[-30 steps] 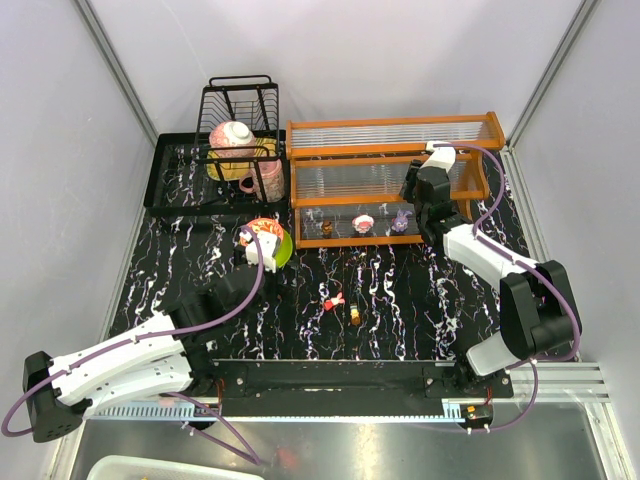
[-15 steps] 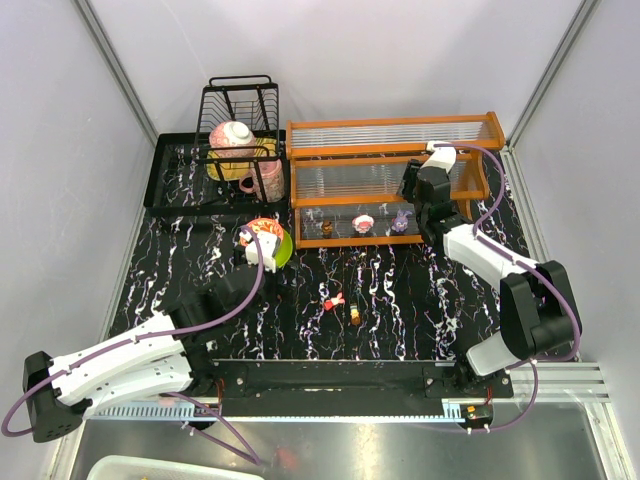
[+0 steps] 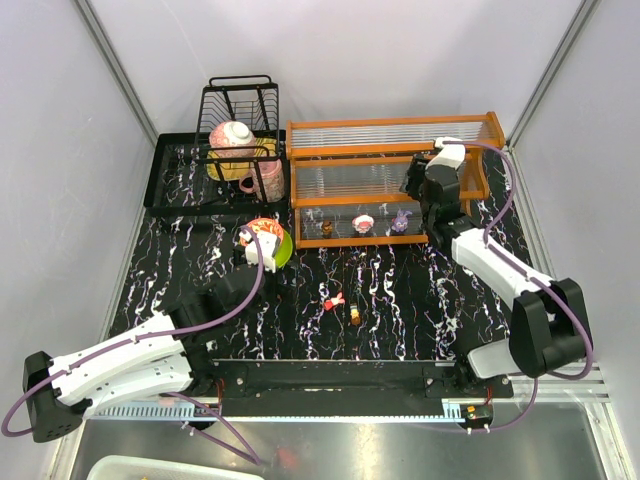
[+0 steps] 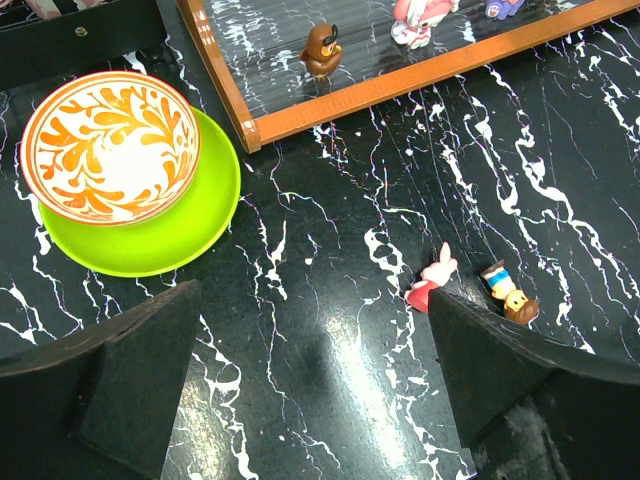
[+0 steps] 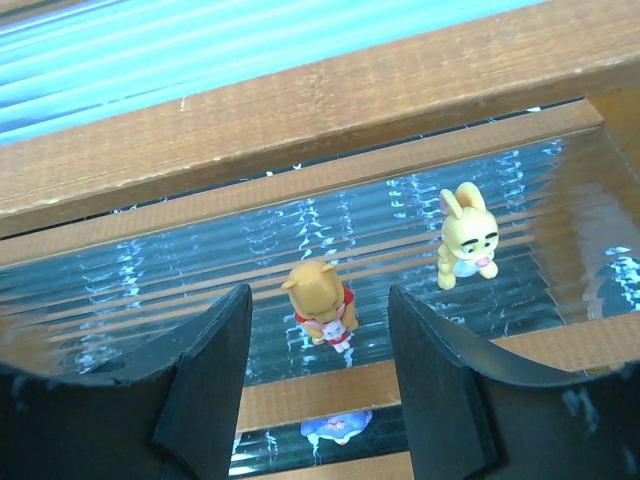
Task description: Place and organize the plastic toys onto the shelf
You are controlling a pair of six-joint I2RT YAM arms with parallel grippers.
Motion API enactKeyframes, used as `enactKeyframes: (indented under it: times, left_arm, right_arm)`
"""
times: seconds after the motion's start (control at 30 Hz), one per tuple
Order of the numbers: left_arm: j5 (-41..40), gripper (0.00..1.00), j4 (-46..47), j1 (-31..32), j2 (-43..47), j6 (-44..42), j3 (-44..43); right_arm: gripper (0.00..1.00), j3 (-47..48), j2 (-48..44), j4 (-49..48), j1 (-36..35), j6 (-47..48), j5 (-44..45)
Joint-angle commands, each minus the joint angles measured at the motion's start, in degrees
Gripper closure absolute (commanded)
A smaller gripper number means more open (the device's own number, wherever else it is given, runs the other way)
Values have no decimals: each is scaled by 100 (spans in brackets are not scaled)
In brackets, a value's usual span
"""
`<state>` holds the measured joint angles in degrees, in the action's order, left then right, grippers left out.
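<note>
The orange-framed shelf [image 3: 390, 150] stands at the back of the table. My right gripper [image 5: 316, 310] hangs open over its middle tier [image 5: 150, 290]. An orange bear toy [image 5: 322, 292] stands free between the fingers, with a gap on each side. A yellow rabbit toy [image 5: 465, 240] stands to its right. On the lowest tier are a brown toy [image 3: 327, 228], a pink-white toy [image 3: 363, 222] and a purple toy [image 3: 400, 220]. A pink-red toy [image 4: 432, 280] and an orange toy [image 4: 508, 295] lie on the table. My left gripper [image 4: 315, 330] is open and holds nothing, just left of those two.
A red patterned bowl [image 4: 110, 145] on a green plate [image 4: 190, 225] sits left of the shelf's corner [image 4: 250, 130]. A black wire dish rack [image 3: 240, 105] with crockery stands on a black tray [image 3: 175, 185] at the back left.
The right gripper's jaws have spread apart and let go of the bear toy, and it has risen slightly. The left arm has not moved.
</note>
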<state>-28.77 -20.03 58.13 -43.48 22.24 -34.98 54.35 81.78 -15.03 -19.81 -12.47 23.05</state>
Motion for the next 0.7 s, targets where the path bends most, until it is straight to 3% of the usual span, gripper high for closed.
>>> enactKeyframes:
  times: [0.0,0.47,0.67]
  left_arm:
    - [-137,1,140,-30,95,-53,-35]
    - [-58,1,175,-30,103,8,-61]
    - [21,1,263,-30,16,87,-70]
  right_arm:
    - [37,269,-434,157,21,-71,-125]
    - [37,-266,-2209,1229,13,-71,-546]
    - [41,-504,-2632,2520,-5,-317,-1759]
